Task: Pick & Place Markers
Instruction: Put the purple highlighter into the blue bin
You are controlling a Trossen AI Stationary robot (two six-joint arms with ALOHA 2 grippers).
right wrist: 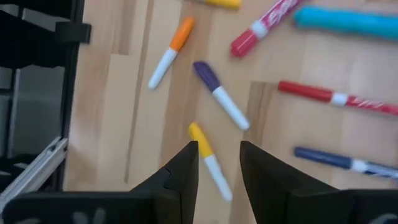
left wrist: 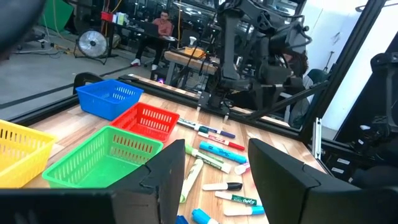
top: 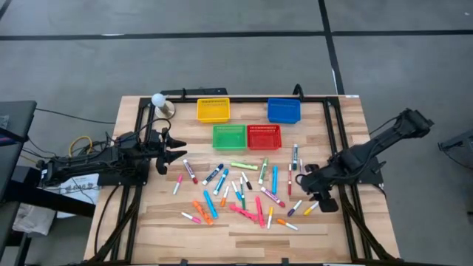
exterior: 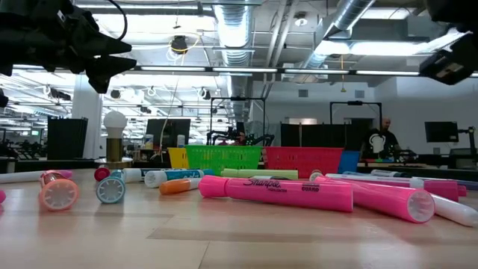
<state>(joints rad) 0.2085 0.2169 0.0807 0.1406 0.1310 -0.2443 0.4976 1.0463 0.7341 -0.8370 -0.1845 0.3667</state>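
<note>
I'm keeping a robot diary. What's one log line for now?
right pincer: open over yellow-capped marker | left pincer: open, waiting | baskets: no markers seen

- Left arm: lies low along the bench's left edge, reaching inward toward the centre.
- Left gripper (top: 176, 154): raised clear of the bench top, fingers (left wrist: 166, 180) spread apart, nothing between them.
- Right arm: enters from the right edge, angled down and inward.
- Right gripper (top: 316, 199): near the right front of the bench, pointing down, fingers (right wrist: 181, 176) parted, empty.
</note>
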